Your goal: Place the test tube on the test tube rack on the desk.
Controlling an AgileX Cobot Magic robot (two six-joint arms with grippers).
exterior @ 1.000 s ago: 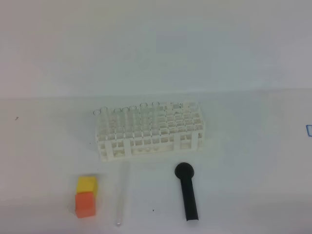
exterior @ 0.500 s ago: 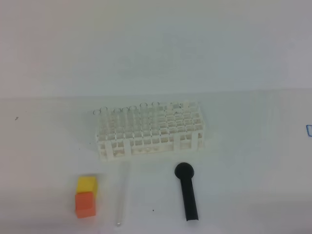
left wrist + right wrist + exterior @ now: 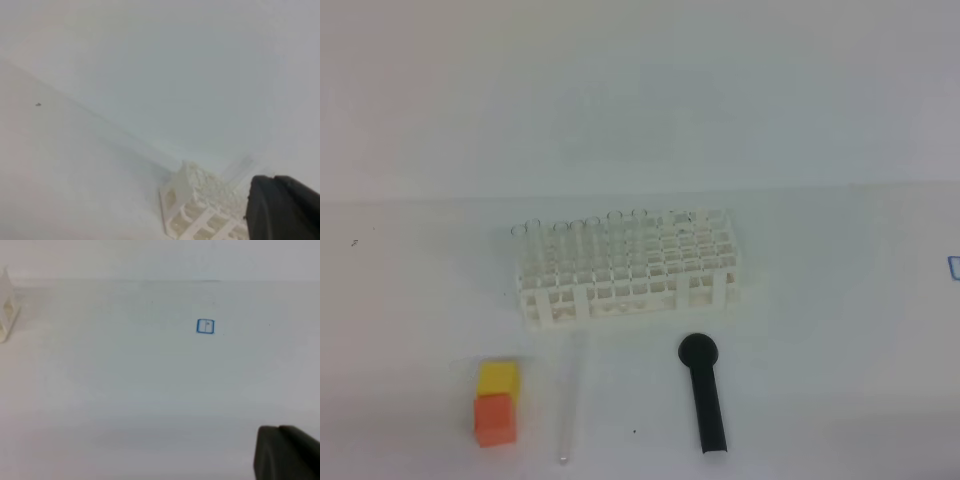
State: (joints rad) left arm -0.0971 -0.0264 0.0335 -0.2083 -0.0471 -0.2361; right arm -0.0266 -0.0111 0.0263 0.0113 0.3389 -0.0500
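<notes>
The test tube lies flat on the white desk, pointing front to back, just in front of the test tube rack. Several clear tubes stand in the rack's left part. Neither arm shows in the high view. A dark piece of my left gripper fills the bottom right corner of the left wrist view, shut and holding nothing, with the rack's corner beside it. In the right wrist view, my right gripper is a dark, shut shape over bare desk, and the rack's edge sits at far left.
A black round-headed tool lies right of the test tube. A yellow block and an orange block sit to its left. A small blue square mark is on the desk at right.
</notes>
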